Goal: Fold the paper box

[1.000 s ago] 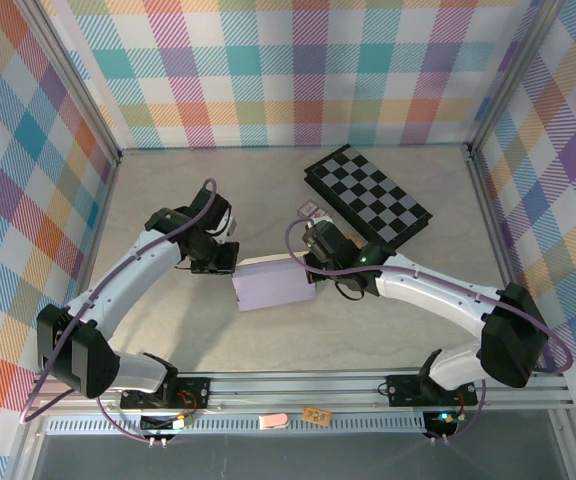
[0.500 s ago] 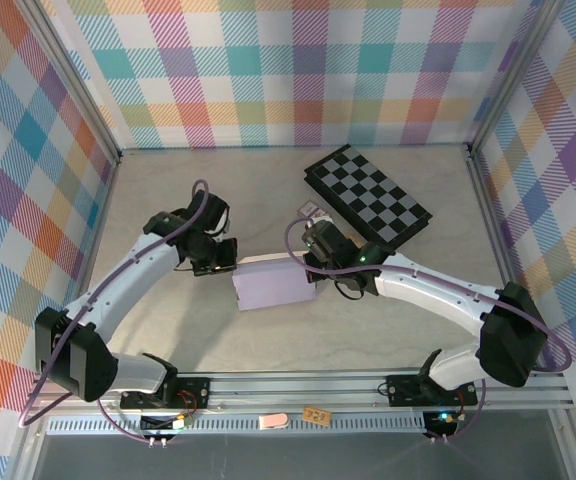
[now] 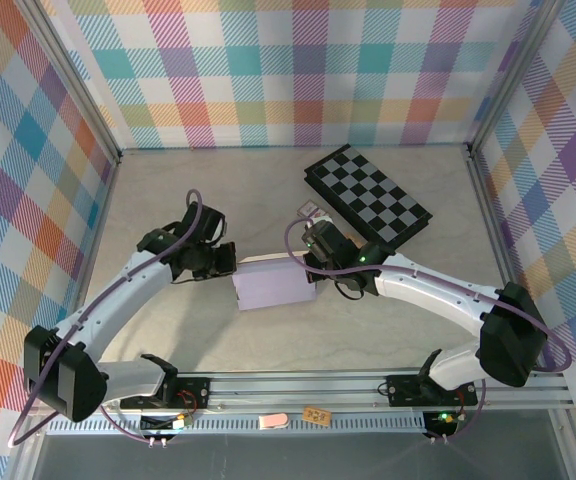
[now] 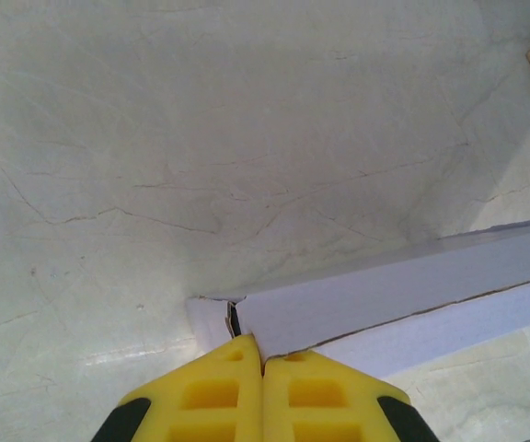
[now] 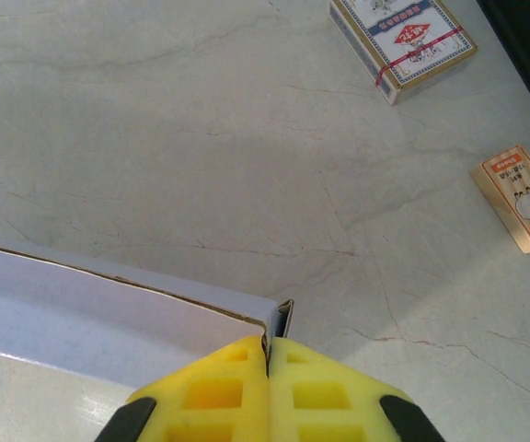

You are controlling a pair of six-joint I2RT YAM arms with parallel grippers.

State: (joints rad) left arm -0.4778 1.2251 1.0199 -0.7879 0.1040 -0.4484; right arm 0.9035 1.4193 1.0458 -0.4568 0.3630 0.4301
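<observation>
Leftward swings the left arm (image 3: 118,300); left gripper (image 3: 231,263) and right gripper (image 3: 311,269), jaws pressed together, meet the paper box's (image 3: 273,286) opposite ends.

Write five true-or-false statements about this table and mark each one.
1. The paper box lies between the pincers, with the left pincer at its left end and the right pincer at its right end. True.
2. Both pincers stand wide open. False: both are shut, pinching the box's edge.
3. The checkerboard lies apart from the paper box, farther back on the right. True.
4. A bigger card pack and a smaller orange card pack lie on the table. True.
5. The paper box is an open flat sheet. False: it is folded up, with a side wall standing.
</observation>
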